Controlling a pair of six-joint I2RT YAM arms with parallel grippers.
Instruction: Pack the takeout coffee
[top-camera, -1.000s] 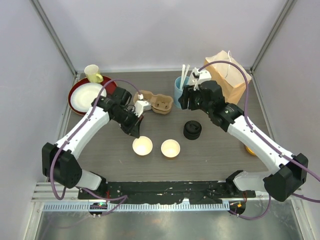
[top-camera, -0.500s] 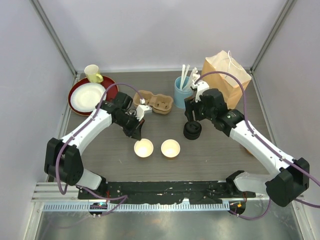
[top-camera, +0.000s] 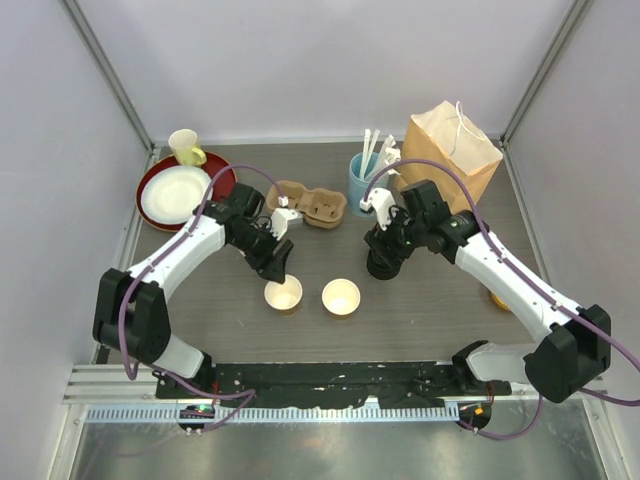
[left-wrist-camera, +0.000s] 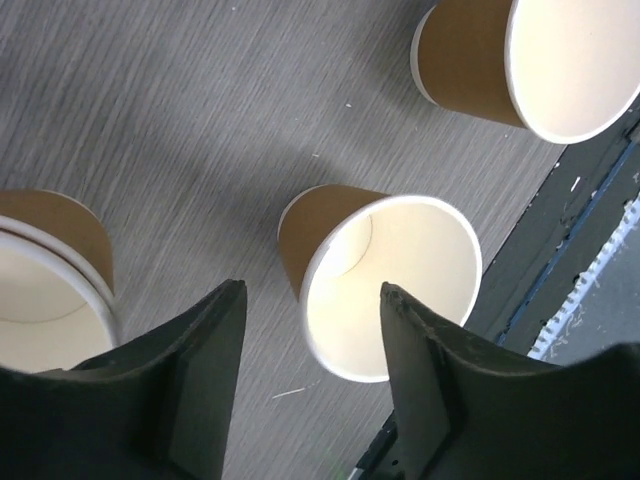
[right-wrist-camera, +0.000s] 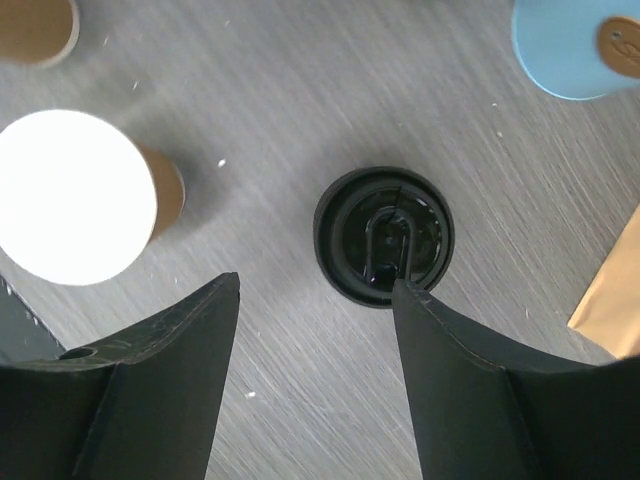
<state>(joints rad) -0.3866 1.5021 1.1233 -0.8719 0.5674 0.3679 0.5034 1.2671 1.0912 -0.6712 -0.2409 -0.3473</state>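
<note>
The left tool (top-camera: 279, 268) hangs over one open paper cup (top-camera: 283, 297), with a second cup (top-camera: 341, 297) just beside it. The right tool (top-camera: 386, 248) hovers above the black lids (top-camera: 381, 268) on the worktop (top-camera: 440, 305).

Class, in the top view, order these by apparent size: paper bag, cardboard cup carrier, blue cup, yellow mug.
Largest to smallest:
paper bag
cardboard cup carrier
blue cup
yellow mug
The last two look close, so that order is unsure.

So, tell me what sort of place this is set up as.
Probably a mock café takeout counter inside a robot test cell: lidless paper cups, a cardboard cup carrier and a paper bag on a table walled by plain white panels.
</note>
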